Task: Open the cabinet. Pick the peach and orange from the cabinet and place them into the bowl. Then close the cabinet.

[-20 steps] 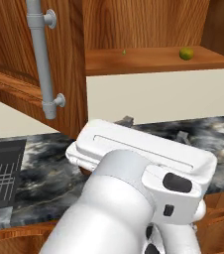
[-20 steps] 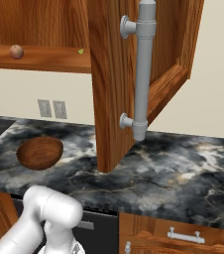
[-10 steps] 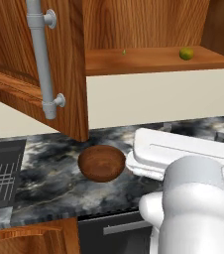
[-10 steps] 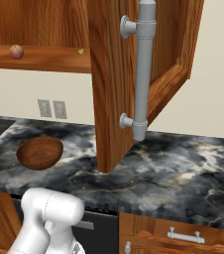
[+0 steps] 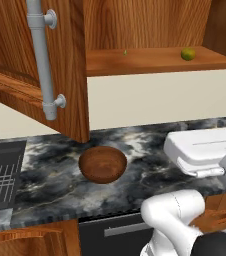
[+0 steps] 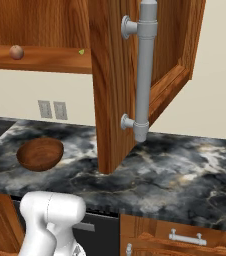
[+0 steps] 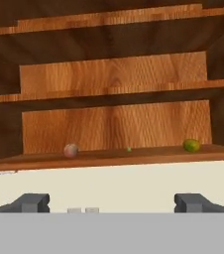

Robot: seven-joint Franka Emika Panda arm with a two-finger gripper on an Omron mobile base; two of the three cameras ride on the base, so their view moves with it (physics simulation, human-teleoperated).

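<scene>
Arm folded low before counter, gripper (image 7: 112, 201) level, jaws wide apart and empty, facing open cabinet (image 7: 114, 124), peach (image 7: 71, 150), orange (image 7: 192, 145).

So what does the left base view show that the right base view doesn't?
Left base view alone: the orange on the cabinet shelf, and a dish rack at the left. Right base view alone: the peach on that shelf, wall outlets, and a drawer handle. Both: the open cabinet doors, the empty bowl and the marble counter.
</scene>
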